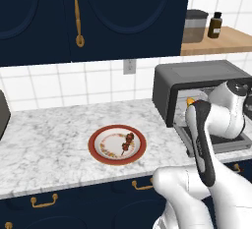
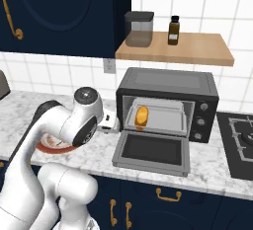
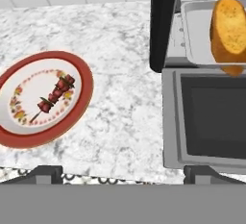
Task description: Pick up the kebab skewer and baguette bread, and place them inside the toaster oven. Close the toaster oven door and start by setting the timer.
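Item, nearest: the gripper (image 3: 123,170), jaws spread wide and holding nothing, hanging above the marble counter (image 3: 120,35) between the plate and the oven front, its two dark finger tips (image 3: 45,172) rising at the bottom of the hand view. Item, on the counter: a red-rimmed plate (image 3: 82,100) with a floral ring, bearing the kebab skewer (image 3: 54,94), which lies untouched near the plate's middle, well apart from the oven. Item, beside it: the toaster oven door (image 2: 150,151), dropped flat and fully open toward the robot. Item, behind the door: the toaster oven (image 2: 168,83), a dark box against the tiled wall, knobs on its right face. Item, within: the baguette bread (image 2: 142,116), resting on the inner tray at its left side. Status, as judged: the bread's placing is done; the skewer remains to be fetched from the plate and set inside, after which the door needs shutting and the timer knob turning. Roughly a third complete.
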Robot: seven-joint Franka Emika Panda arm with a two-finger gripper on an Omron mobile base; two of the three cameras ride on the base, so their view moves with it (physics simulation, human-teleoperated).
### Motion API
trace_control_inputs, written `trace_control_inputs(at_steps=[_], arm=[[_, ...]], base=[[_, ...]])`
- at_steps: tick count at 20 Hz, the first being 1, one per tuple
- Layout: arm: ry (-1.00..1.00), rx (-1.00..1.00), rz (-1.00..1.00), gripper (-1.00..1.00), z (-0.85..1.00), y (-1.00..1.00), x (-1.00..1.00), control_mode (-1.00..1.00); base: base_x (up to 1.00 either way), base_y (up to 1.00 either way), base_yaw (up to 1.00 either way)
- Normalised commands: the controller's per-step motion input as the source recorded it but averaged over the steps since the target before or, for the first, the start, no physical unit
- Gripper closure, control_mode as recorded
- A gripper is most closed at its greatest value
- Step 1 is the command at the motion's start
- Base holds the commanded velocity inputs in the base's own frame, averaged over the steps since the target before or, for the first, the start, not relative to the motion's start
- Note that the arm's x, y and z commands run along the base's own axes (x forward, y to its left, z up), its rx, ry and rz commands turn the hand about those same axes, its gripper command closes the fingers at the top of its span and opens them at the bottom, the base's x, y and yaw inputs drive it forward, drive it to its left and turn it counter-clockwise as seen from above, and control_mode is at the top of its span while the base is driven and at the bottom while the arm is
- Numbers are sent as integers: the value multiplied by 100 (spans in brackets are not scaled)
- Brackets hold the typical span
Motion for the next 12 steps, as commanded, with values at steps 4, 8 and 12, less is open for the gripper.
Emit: trace_control_inputs(at_steps=[4,8,12], arm=[[10,-4,-28,-100,6,100,-6,-100],[14,0,-17,-100,23,100,9,-100],[16,2,-9,-100,4,91,18,-100]], base=[[0,0,0],[0,0,0],[0,0,0]])
